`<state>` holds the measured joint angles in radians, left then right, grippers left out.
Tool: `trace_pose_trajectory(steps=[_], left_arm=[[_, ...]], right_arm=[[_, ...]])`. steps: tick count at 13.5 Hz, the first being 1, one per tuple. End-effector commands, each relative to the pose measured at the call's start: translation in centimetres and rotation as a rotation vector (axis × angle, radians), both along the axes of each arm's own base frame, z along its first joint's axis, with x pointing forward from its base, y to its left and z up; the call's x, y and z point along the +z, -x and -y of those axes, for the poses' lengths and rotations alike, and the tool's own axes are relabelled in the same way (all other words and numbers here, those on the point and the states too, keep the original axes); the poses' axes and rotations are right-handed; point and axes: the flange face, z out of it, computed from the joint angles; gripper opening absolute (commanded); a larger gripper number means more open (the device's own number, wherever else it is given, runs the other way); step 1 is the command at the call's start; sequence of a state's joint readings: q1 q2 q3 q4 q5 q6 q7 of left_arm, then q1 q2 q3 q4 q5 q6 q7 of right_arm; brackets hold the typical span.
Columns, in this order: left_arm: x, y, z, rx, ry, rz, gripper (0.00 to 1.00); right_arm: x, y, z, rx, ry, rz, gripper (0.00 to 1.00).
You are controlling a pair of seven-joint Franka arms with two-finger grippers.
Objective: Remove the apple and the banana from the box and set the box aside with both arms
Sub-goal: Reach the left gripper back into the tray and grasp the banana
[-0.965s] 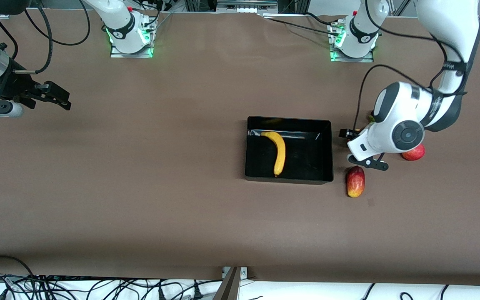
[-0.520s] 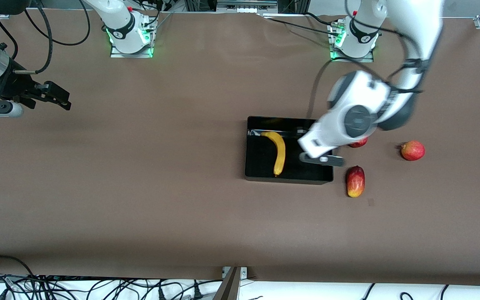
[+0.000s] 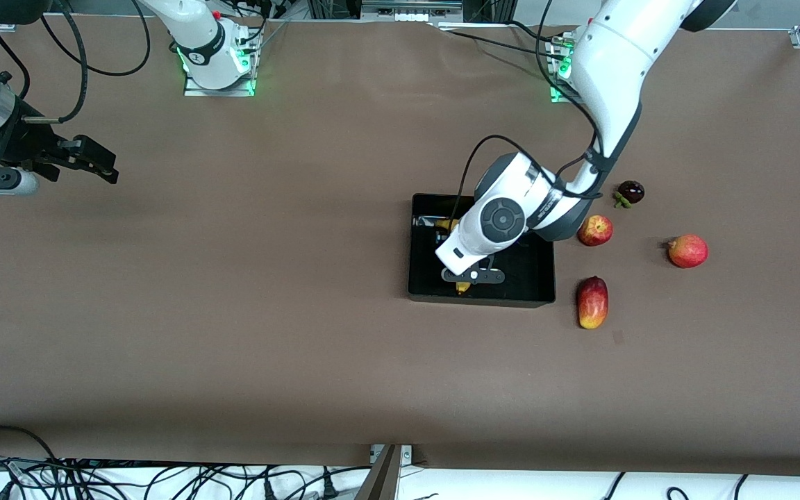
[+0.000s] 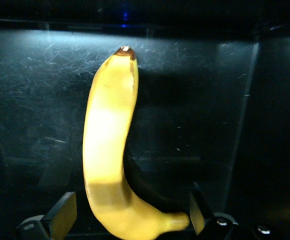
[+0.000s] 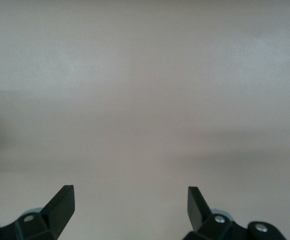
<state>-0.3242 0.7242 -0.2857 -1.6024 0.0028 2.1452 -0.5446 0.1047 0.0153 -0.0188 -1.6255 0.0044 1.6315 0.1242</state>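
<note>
Left gripper hangs spread over the banana in the box; nothing pinched.

You have the apple out already, on the table just off the box's edge toward the left arm's end; banana and box-shift remain. Its long axis runs from the box's edge nearest the bases toward the front-camera edge, one dark tip visible. Right gripper waits spread, over bare table at its own end.

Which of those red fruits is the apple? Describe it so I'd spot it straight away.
Find the black box in the middle of the table. Just outside its wall toward the left arm's end lies the apple, small, round, red with a yellowish patch. The red fruit farther out is larger; the mango is elongated.
</note>
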Motion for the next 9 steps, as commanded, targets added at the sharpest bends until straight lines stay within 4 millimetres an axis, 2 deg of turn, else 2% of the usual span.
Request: trace_pose_trajectory(steps=[1,2,3,5,7,9], left_arm=[[-1.6,0.0,1.2,0.006,-0.008,0.039,1.00],[-2.3,0.8,2.1,0.013,-0.012,0.040,1.00],[-2.7,1.1,2.0,0.011,-0.015,0.037,0.76],[-3.0,1.2,1.9,0.017,-0.023,0.026,0.00],[-2.4,0.7,1.6,0.028,-0.019,0.032,0.00],[-0.8,0.1,1.0,0.038,-0.025,0.033,0.00]], right_arm=[[0.5,0.0,0.0,0.005,0.007,0.002,1.00],[0.5,0.0,0.0,0.005,0.007,0.002,1.00],[0.5,0.0,0.0,0.005,0.007,0.002,1.00],[0.5,0.0,0.0,0.005,0.007,0.004,1.00],[0.5,-0.1,0.0,0.007,0.008,0.007,1.00],[0.6,-0.1,0.0,0.007,0.007,0.010,1.00]])
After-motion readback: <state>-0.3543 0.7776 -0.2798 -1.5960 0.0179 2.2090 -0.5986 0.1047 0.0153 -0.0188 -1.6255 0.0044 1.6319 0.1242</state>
